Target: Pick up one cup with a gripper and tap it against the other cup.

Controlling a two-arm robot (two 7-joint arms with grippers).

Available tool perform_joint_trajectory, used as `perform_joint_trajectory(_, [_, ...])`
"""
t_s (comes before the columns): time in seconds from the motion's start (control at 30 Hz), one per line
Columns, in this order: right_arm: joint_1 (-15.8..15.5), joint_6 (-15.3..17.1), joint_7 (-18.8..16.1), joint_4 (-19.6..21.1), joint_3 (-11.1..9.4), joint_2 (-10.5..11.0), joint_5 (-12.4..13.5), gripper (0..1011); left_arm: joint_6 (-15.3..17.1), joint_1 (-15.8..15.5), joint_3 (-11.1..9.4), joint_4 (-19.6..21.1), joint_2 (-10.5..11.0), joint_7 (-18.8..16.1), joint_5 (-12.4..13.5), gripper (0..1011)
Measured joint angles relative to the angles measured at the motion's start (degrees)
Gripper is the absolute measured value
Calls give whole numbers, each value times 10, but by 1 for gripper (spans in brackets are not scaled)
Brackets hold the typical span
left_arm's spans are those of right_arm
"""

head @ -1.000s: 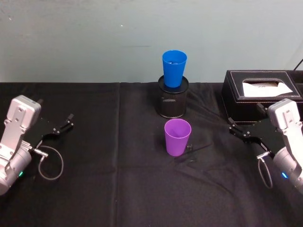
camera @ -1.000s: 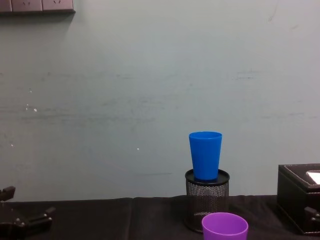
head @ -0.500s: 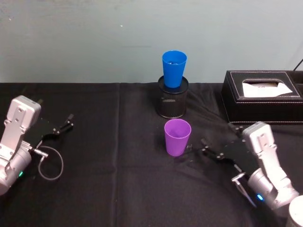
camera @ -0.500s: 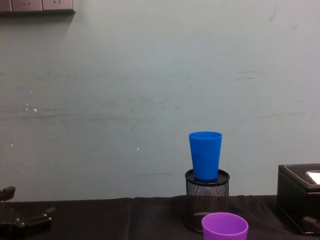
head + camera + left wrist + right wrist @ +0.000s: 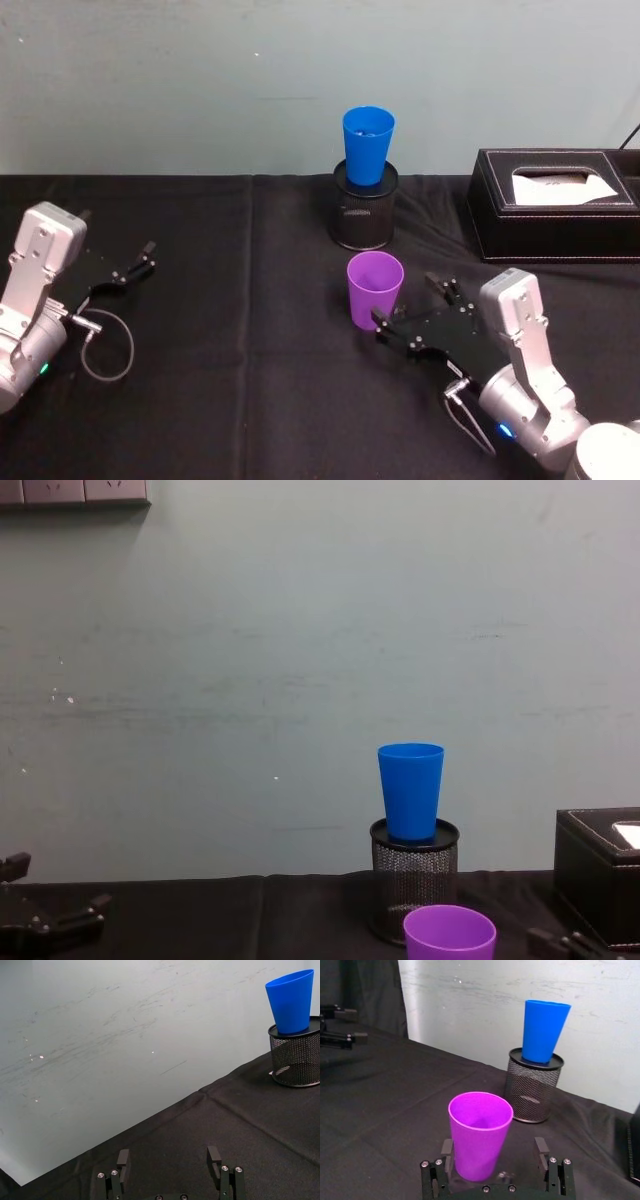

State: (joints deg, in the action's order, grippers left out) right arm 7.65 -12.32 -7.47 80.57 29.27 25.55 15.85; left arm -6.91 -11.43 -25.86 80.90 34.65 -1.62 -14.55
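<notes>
Black cloth table [image 5: 250,400] across the lower part of my head view. Black tissue box [image 5: 555,205] at upper right. Right gripper [image 5: 412,302] at lower right, low over the cloth, fingers spread wide. Left gripper [image 5: 140,262] at the left edge, fingers apart, holding nothing. Mesh pen holder [image 5: 365,218] at upper centre, blue cup [image 5: 367,145] upright on its flat top. Purple cup [image 5: 375,290] upright at centre, just below the holder, at the right gripper's fingertips, not clamped.

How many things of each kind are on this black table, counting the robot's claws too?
Cups: 2, purple cup and blue cup
Mesh holder: 1
Tissue box: 1
Grippers: 2, left gripper idle at the left, right gripper open beside the purple cup
Total: 6
</notes>
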Motion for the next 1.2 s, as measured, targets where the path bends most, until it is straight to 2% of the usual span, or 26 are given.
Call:
perform_joint_trajectory(0.33, [31, -10, -30, -49, -7, -43, 11, 1002, 0, 0, 0, 0, 0, 0, 0, 1000])
perform_joint_trajectory(0.57, [46, -10, -46, -74, -13, -65, 17, 1002, 0, 0, 0, 0, 0, 0, 0, 1000])
perform_joint_trajectory(0.83, [56, -10, -60, -95, -19, -85, 19, 1002, 0, 0, 0, 0, 0, 0, 0, 1000])
perform_joint_trajectory(1.13, [66, -13, -73, -117, -23, -102, 10, 1002, 0, 0, 0, 0, 0, 0, 0, 1000])
perform_joint_trajectory(1.2, [67, -13, -74, -119, -24, -105, 7, 968, 0, 0, 0, 0, 0, 0, 0, 1000])
